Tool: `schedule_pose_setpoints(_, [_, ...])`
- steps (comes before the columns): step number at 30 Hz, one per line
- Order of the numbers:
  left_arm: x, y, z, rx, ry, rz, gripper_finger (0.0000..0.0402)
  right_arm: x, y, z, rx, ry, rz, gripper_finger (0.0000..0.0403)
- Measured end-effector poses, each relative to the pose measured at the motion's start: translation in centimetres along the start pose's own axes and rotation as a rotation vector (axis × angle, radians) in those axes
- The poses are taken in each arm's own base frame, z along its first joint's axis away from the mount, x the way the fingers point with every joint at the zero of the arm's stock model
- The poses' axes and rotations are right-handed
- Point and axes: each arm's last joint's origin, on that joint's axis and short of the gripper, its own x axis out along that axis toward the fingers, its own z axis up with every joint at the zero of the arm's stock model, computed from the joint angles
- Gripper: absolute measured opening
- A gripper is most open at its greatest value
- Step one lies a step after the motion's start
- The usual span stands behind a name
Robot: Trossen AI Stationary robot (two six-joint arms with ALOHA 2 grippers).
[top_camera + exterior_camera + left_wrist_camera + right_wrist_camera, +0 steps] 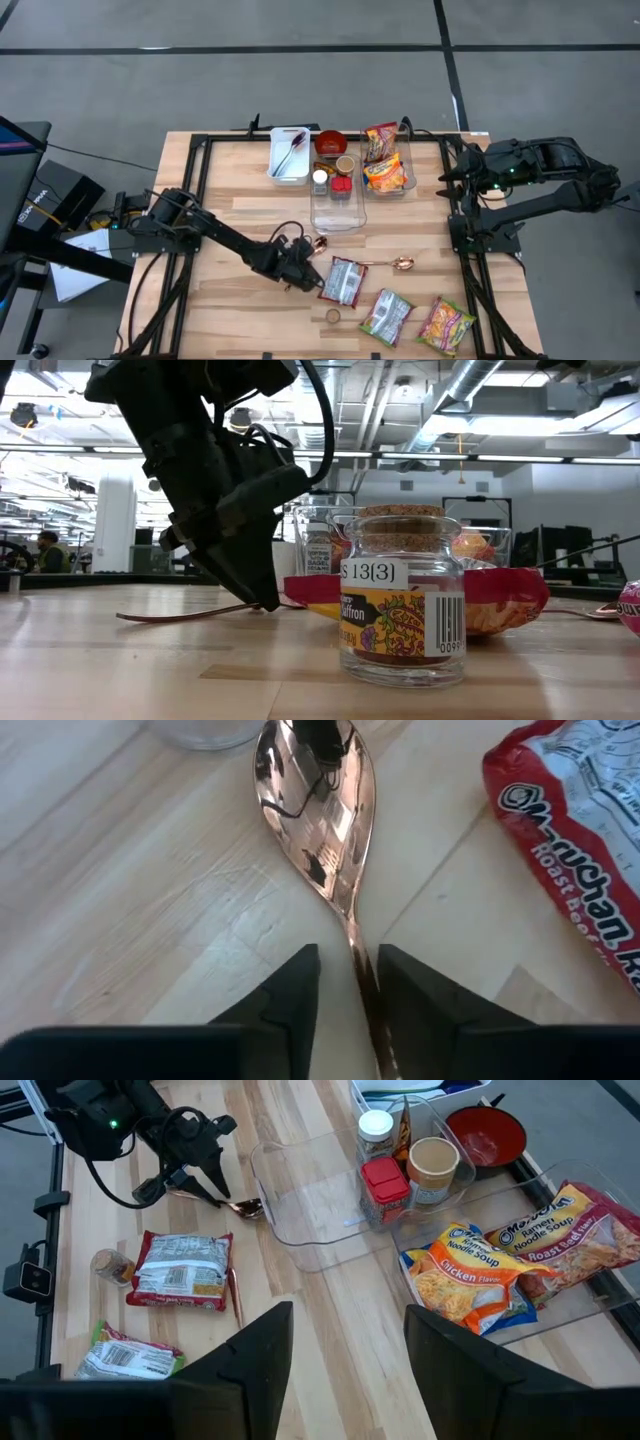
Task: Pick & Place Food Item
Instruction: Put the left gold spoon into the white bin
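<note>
A: Where is the left gripper [300, 262] working?

B: Low over the middle of the bench, toward the front edge. Its fingers [290, 995] straddle the handle of a copper spoon [320, 810] lying flat on the wood. A narrow gap still shows on each side of the handle, so the jaws stand nearly together around it, not yet clamped.

A: Which way does the spoon run?

B: Its long axis lies in line with the gripper. The bowl points away from the fingers, toward the clear tray [335, 205] at mid-bench, and the handle runs back between the jaws.

A: Any writing nearby?

B: Just beside the spoon lies a ramen packet [575, 840] reading "Maruchan" and "Roast beef". In the low view a cork-topped jar [402, 600] near the front edge carries a tag "S 13(3)", a barcode and a label ending in "affron". In the bin [600, 1295] near the back edge lie two packets; one [465, 1275] reads "Chicken Flavor", the other [560, 1230] "Maruchan Ramen Noodle Soup, Roast Beef Flavor".

A: And the right gripper [345, 1345]?

B: Raised off the bench's right edge, fingers apart, holding nothing.
</note>
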Motion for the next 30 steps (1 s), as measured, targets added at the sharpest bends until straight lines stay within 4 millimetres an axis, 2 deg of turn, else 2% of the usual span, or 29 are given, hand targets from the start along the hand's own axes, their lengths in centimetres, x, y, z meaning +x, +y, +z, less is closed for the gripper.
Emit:
schedule_pose_setpoints(8, [-0.4, 0.0, 0.0, -0.044, 0.005, -0.008, 0.0011, 0.0, 0.0, 0.0, 0.008, 0.001, 0.003, 0.0187])
schedule_pose_setpoints(16, [-2.5, 0.0, -0.6, 0.020, 0.095, -0.060, 0.0005, 0.0, 0.0, 0.0, 0.007, 0.000, 0.003, 0.0187])
schedule_pose_setpoints(22, [-5.1, -0.6, -1.4, 0.045, 0.084, -0.112, 0.0005, 0.0, 0.0, 0.0, 0.007, 0.000, 0.003, 0.0187])
schedule_pose_setpoints(30, [-8.8, 0.8, -2.7, -0.037, 0.100, -0.016, 0.0005, 0.0, 0.0, 0.1, 0.006, -0.008, 0.000, 0.0187])
